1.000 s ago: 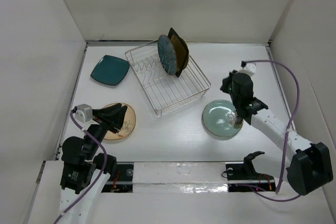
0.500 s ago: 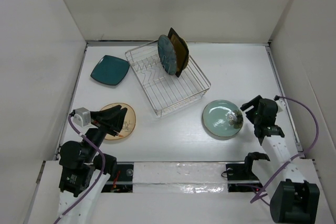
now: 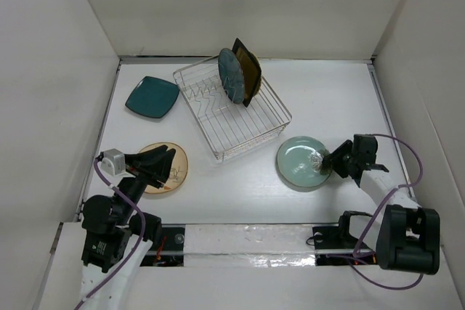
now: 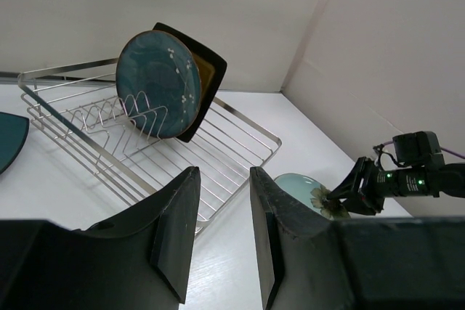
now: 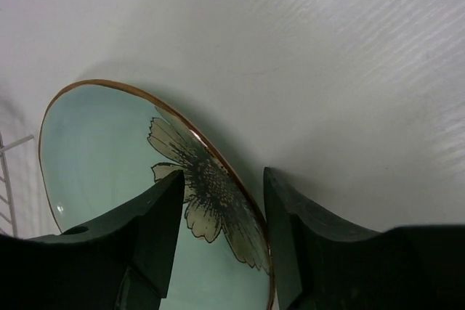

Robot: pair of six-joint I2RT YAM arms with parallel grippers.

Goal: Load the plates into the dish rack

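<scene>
One pale green plate (image 3: 296, 163), its rim inside the parted right claw (image 5: 223, 179).

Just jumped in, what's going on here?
The right gripper is open, astride the rim of the pale green plate, not yet clamped. The left gripper hangs open above the cream plate. The dish rack holds three plates on edge, the blue-grey plate, the square amber plate and a round yellowish plate. The teal plate lies on the table.

Your left arm (image 3: 105, 241) and right arm (image 3: 378, 183) were white with black joints — each trailed a purple cable (image 3: 418, 163). Your left gripper (image 4: 223, 179) was black; green lights (image 4: 387, 176) glowed on the right arm.
</scene>
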